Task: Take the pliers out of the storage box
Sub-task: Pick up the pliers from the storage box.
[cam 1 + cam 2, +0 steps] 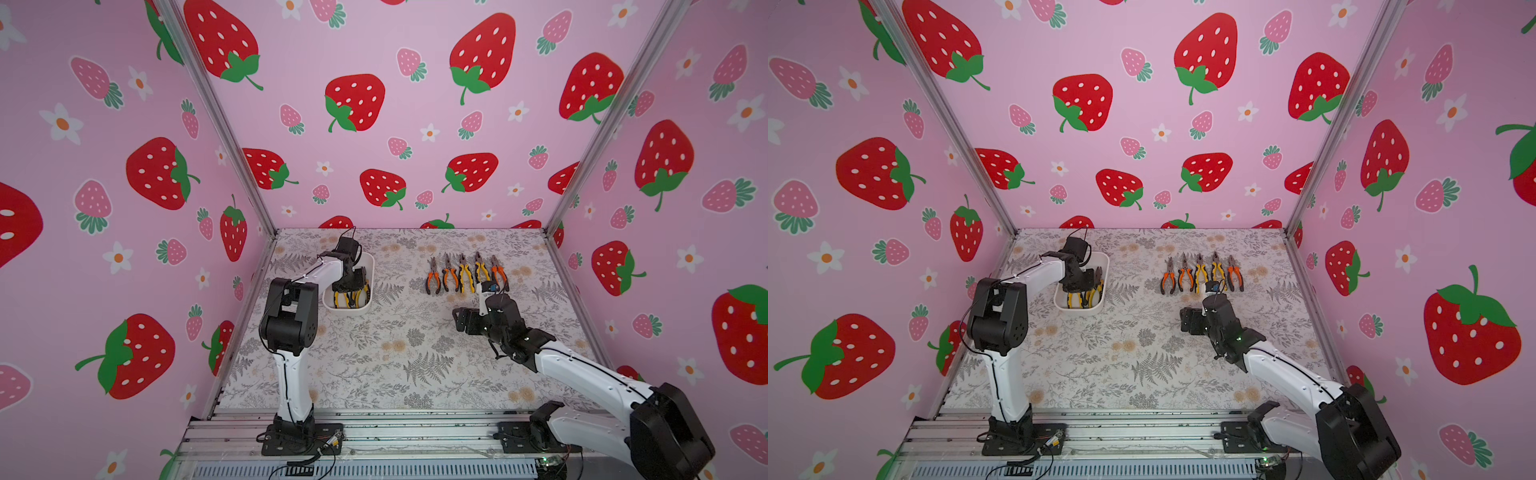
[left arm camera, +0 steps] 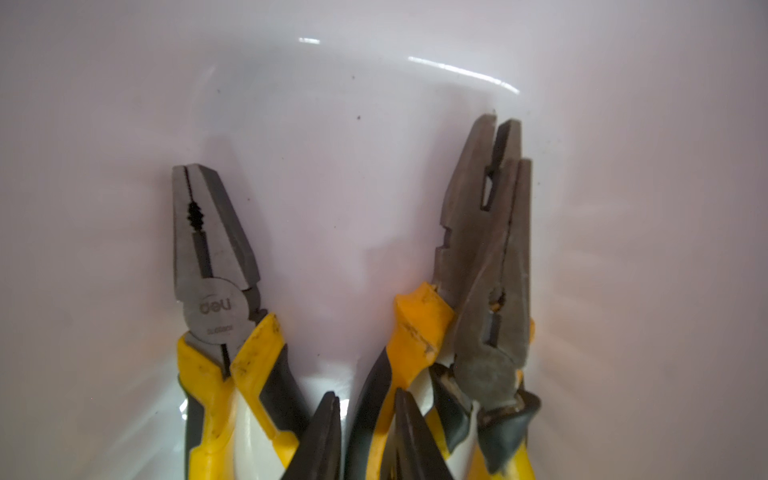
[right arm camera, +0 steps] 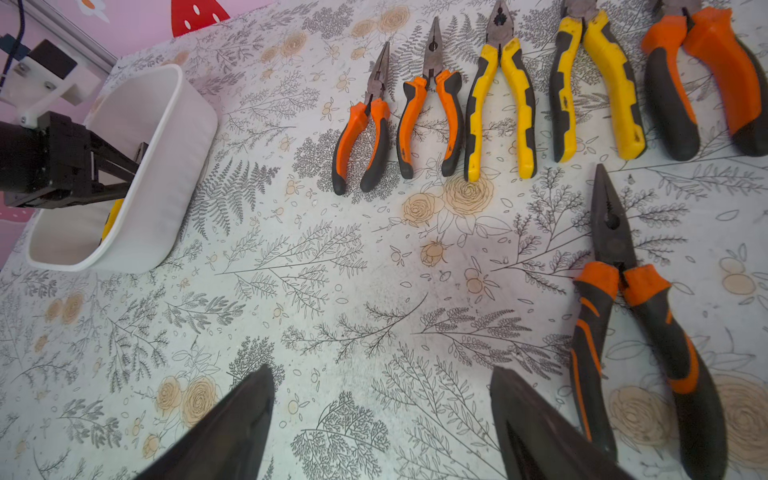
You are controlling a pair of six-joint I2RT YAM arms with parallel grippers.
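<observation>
Left hand [image 2: 365,409] low inside box [image 1: 369,266], fingers close about black-yellow handle of stacked pliers [image 2: 486,257]; firm grip cannot be told. Three pairs counted in box; five laid in row [image 1: 463,274] on tabletop [image 1: 374,357], sixth pair [image 3: 623,316] just beside right hand [image 3: 380,374], which is open and empty.

Advised: one handle only to be pinched, lift kept straight, neighbours and wall cleared.

Box: glossy white plastic, smooth, rounded. Noses: dull grey steel, serrated. Handles: rubbery, scuffed.

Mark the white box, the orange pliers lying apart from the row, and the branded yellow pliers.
white box [image 3: 166,187], right wrist view, outer side wall.
lone orange pliers [image 3: 615,245], right wrist view, metal nose.
branded yellow pliers [image 2: 212,309], left wrist view, round pivot.
</observation>
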